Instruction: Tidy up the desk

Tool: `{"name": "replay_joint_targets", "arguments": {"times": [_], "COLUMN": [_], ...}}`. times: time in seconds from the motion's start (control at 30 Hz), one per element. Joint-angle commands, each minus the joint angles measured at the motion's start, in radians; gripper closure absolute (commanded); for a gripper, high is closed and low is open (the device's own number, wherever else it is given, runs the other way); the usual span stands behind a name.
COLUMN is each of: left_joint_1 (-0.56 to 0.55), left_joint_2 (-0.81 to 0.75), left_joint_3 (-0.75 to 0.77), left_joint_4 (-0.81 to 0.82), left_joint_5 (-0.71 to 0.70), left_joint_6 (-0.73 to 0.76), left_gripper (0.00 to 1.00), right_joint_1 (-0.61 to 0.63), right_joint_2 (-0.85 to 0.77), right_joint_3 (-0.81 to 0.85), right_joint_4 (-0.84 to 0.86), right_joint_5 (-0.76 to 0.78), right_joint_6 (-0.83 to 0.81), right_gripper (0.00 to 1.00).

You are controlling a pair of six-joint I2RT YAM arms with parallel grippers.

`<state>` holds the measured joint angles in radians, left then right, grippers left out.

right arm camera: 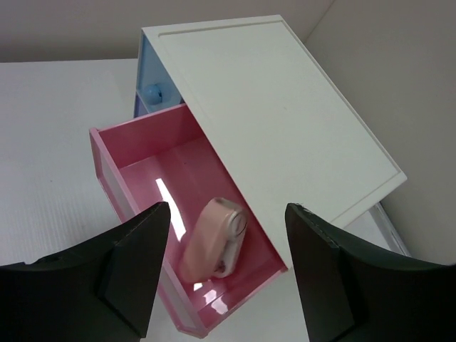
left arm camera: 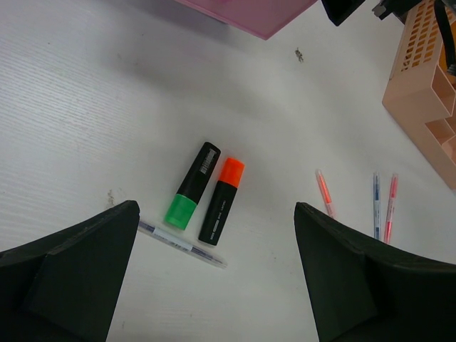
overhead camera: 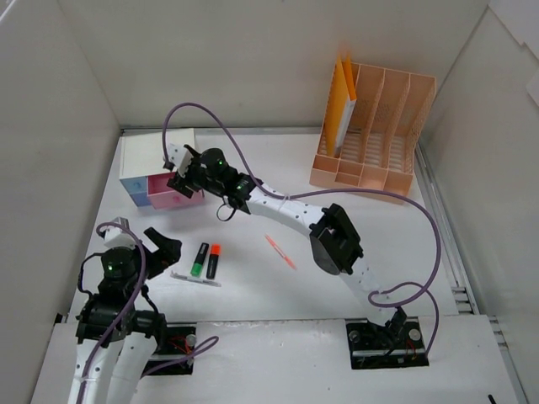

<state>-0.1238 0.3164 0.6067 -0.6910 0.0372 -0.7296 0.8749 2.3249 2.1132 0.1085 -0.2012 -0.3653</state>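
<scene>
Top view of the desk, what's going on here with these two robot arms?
The right gripper hangs over the open pink drawer of the small drawer box, jaws apart, and a small pink oblong item lies in the drawer below them. The left gripper hovers open above a green highlighter, an orange highlighter and a pen, all loose on the desk. Neither gripper holds anything.
</scene>
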Motion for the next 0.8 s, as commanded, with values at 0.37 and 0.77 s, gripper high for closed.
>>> {"name": "replay_joint_targets", "arguments": {"times": [0.37, 0.77], "left_joint_1": [-0.004, 0.174], "left_joint_2": [0.283, 0.854], "left_joint_3": [0.06, 0.258], "left_joint_4": [0.225, 0.453], "left_joint_5": [0.029, 0.185], "left_joint_6": [0.079, 0.193], "left_gripper": [0.82, 0.92], "right_joint_1": [-0.114, -0.477], "right_joint_2": [-0.211, -0.623], "right_joint_3": [-0.039, -0.488], "right_joint_4": [0.06, -0.463], "right_joint_5": [-0.176, -0.577], "right_joint_6": [0.186, -0.069], "right_gripper": [1.0, 0.92]}}
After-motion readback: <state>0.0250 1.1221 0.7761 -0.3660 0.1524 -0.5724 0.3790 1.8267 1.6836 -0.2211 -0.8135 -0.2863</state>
